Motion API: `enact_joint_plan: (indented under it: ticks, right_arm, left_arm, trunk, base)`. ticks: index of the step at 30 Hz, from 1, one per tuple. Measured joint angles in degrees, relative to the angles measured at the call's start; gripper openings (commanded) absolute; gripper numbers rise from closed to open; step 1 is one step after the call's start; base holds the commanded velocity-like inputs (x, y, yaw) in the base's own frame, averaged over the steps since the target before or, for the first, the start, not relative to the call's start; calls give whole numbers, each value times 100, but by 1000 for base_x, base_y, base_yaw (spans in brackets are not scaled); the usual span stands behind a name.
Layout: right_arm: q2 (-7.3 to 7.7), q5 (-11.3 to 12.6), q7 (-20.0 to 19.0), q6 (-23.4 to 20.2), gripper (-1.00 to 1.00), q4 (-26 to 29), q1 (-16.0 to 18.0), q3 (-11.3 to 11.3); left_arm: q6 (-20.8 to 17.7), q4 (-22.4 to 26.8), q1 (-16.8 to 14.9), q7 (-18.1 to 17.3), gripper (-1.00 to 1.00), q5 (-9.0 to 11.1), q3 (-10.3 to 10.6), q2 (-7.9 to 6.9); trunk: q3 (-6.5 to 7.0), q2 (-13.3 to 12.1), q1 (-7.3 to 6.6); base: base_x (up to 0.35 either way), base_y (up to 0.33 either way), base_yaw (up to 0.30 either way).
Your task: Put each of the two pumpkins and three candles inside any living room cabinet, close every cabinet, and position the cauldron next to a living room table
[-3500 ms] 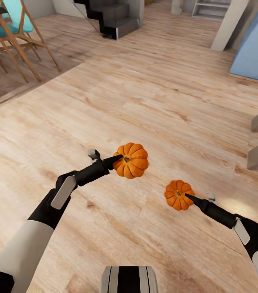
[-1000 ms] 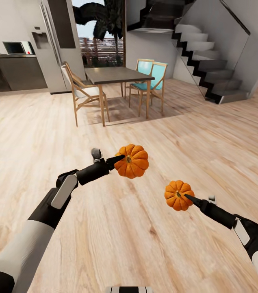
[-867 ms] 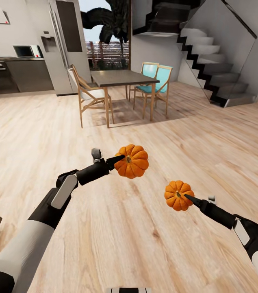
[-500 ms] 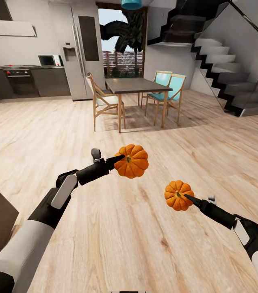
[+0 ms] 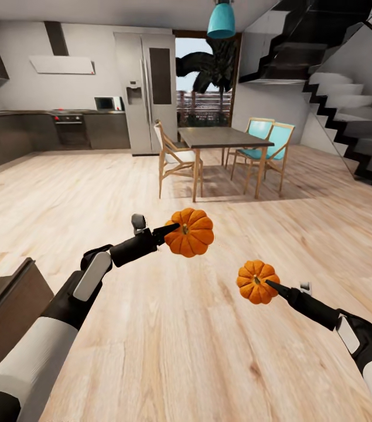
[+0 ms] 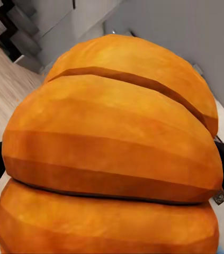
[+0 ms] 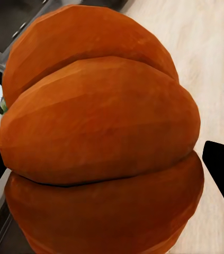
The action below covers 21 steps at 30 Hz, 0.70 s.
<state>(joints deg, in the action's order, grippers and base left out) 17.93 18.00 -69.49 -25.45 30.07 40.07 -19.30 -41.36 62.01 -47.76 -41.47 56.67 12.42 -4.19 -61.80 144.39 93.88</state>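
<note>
- Orange pumpkins, one per arm: you've got the bigger pumpkin (image 5: 190, 232) pinched in your left gripper (image 5: 174, 227), held up in the air over the wood floor (image 5: 168, 346).
- The smaller pumpkin (image 5: 258, 281) is clamped in your right gripper (image 5: 269, 284), lower and off to the right, well apart from the first.
- Both wrist views are basically all pumpkin (image 6: 112, 153) (image 7: 101, 143), black fingertips (image 7: 223, 174) hugging the sides.
- A dark-brown cabinet (image 5: 4, 310) corner pokes in at your left.
- Further out there's a dining table (image 5: 224, 138) with chairs (image 5: 268, 143), and stairs (image 5: 350, 129) on the right.
</note>
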Motion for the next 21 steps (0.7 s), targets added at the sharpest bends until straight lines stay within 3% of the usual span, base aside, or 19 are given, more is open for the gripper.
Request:
enact_joint_plan:
  ticks: [8, 15, 21]
  right_arm:
    - [0, 2, 0, 0, -100, -5, 0, -5]
    - [0, -4, 2, 4, -100, -6, 0, -3]
    - [0, 7, -8, -1, -100, -11, 0, -9]
  left_arm:
    - [14, -17, 4, 0, -100, -3, -10, -13]
    - [98, -45, 88, -31, -100, 25, -26, -76]
    - [95, -57, 92, -41, -100, 49, -36, -104]
  trunk:
    - [177, -11, -21]
    - [178, -11, -20]
    - [178, -11, -20]
  base:
    - [0, 0, 252]
    - [0, 0, 246]
    - [186, -168, 46]
